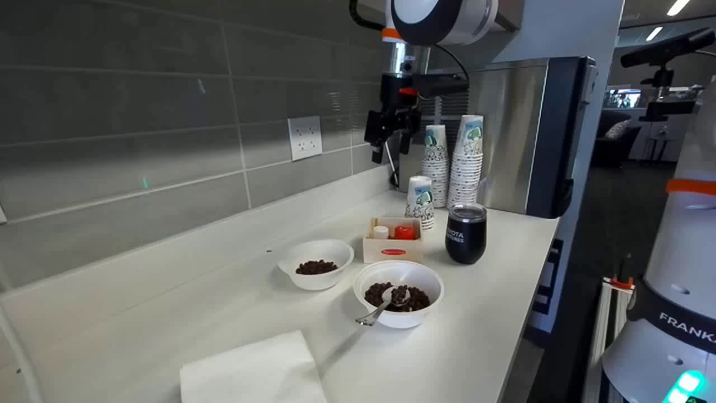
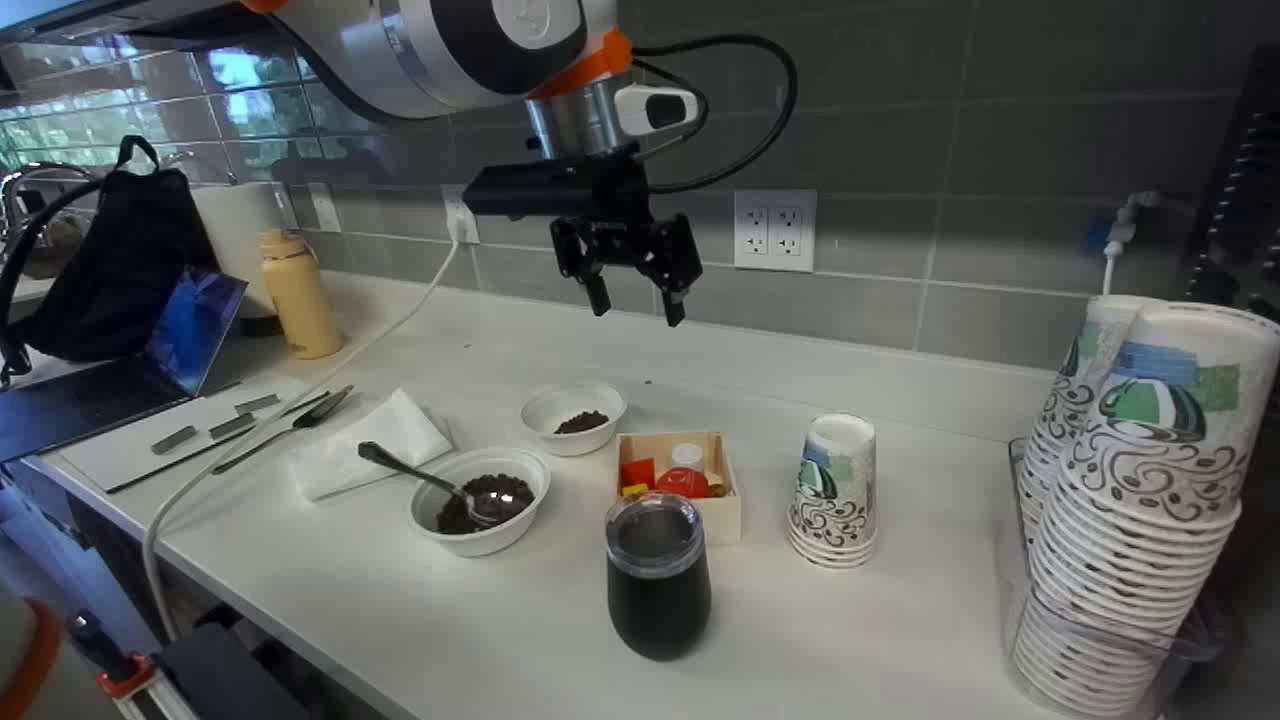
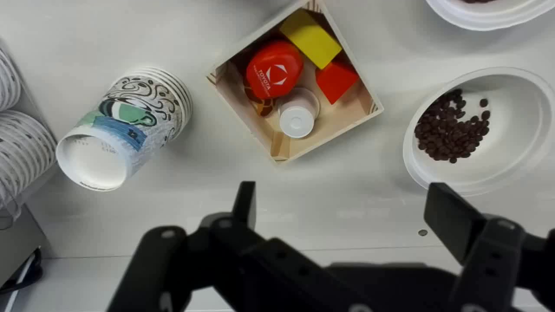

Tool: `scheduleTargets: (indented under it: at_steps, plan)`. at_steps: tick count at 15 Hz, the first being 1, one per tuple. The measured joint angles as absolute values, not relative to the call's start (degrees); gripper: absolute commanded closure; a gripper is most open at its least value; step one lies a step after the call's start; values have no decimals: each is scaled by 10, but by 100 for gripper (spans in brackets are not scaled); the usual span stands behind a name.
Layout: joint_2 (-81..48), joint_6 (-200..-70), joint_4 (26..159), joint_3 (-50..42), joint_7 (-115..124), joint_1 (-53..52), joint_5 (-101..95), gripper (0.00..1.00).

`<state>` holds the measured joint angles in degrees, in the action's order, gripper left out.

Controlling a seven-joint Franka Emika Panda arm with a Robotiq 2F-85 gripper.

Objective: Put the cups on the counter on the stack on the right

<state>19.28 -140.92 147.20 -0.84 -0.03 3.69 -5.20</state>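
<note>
My black two-fingered gripper (image 2: 637, 307) hung spread apart, probably to straddle the short inverted column of white paper cups (image 2: 832, 488).

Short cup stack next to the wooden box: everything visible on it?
The short cup stack is a few nested disposable cups, apparently paper, white with dark swirls, a green cup motif and blue and green patches. Upside down: narrow recessed base on top, faintly printed in the wrist view, closely spaced rims at the bottom, count unclear. It stands untilted on the counter between the wooden box and the taller cup stacks, touching only the counter.
</note>
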Motion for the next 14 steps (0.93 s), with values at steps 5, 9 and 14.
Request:
scheduleTargets:
  at_steps: [5, 9, 14]
  plan:
    - [193, -1409, 1471, -8, 0, 37, -52, 0]
    - [193, -1410, 1471, -10, 0, 38, -52, 0]
    - [193, -1431, 1472, -51, -19, 56, -48, 0]
